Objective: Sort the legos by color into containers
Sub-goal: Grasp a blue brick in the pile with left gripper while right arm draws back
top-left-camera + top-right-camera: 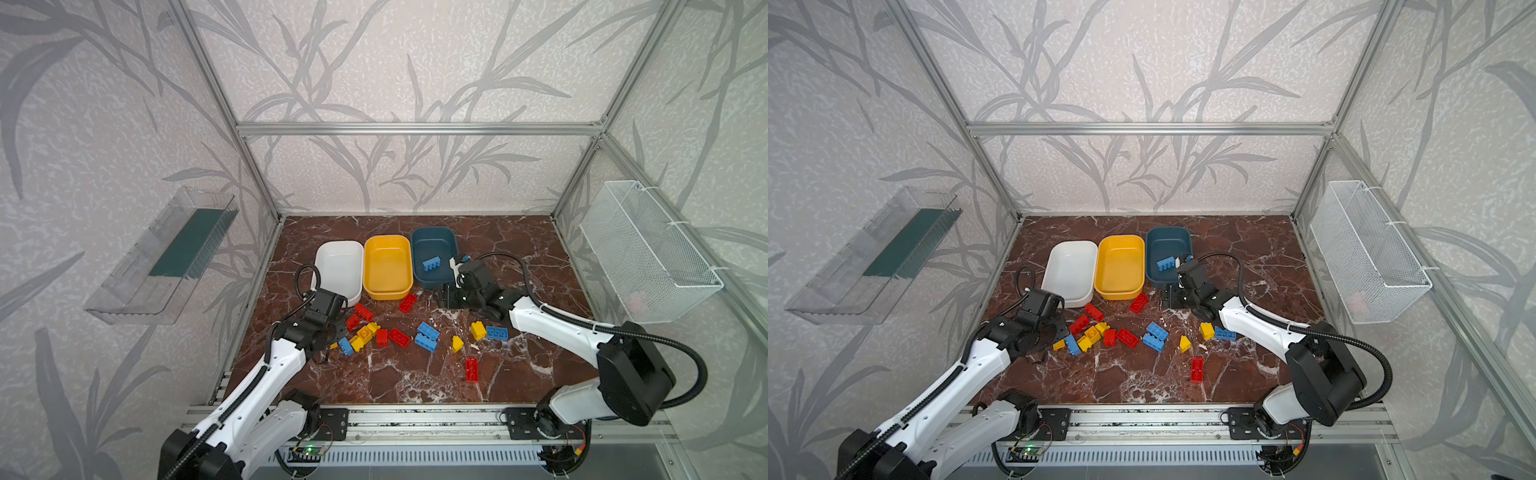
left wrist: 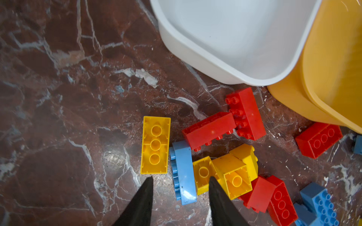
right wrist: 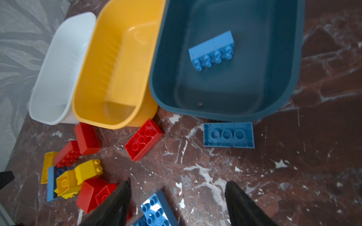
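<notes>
Three containers stand in a row at the back: a white tub (image 1: pixel 338 266), a yellow tub (image 1: pixel 386 266) and a teal tub (image 1: pixel 432 245) that holds one blue lego (image 1: pixel 431 264). Red, yellow and blue legos lie scattered on the marble in front of them. My left gripper (image 2: pixel 180 179) is above and to the left of the left cluster, its jaws apart, near a light blue lego (image 2: pixel 184 172) lying on its side, not touching it. My right gripper (image 3: pixel 178 185) hangs open and empty in front of the teal tub, near a blue lego (image 3: pixel 228 134) lying upside down.
A red lego (image 1: pixel 407 302) lies before the yellow tub and another (image 1: pixel 471 368) nearer the front. A clear tray (image 1: pixel 166 257) hangs on the left wall and a wire mesh basket (image 1: pixel 648 249) on the right wall. Aluminium posts frame the table.
</notes>
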Motion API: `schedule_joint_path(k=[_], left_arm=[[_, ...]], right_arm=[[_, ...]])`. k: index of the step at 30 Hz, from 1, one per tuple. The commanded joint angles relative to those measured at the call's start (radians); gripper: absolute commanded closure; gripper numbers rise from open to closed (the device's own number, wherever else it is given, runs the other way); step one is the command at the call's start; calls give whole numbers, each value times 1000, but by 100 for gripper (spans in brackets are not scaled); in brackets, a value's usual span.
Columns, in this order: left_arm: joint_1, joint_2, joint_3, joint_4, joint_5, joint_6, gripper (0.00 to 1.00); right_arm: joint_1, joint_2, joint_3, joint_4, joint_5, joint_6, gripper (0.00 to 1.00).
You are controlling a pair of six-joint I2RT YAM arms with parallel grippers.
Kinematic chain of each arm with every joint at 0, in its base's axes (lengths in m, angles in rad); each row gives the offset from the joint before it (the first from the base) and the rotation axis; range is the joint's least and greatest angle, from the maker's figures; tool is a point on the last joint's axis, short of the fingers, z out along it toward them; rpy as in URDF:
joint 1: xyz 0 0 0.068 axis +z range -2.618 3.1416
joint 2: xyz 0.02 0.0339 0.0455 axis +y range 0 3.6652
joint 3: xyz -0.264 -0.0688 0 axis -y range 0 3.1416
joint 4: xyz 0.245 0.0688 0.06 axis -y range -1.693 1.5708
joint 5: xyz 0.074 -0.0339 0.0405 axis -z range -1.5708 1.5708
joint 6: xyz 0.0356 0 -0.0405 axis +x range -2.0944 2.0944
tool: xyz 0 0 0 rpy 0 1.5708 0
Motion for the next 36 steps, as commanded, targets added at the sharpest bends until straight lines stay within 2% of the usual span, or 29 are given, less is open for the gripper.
schedule_joint_path(k=[1, 10, 22, 31, 36], left_arm=[[-14, 17, -19, 10, -24, -116, 55], [-105, 111, -44, 44, -27, -255, 51], [-111, 234, -51, 112, -29, -258, 51], [-112, 311, -51, 138, -34, -253, 60], [-111, 329, -37, 114, -57, -255, 69]], right_arm=[[-5, -36, -25, 70, 27, 24, 24], [-3, -63, -61, 111, 15, 41, 23], [-2, -87, -81, 136, 9, 54, 23], [-3, -74, -79, 137, 12, 51, 23], [-3, -67, -78, 137, 13, 49, 23]])
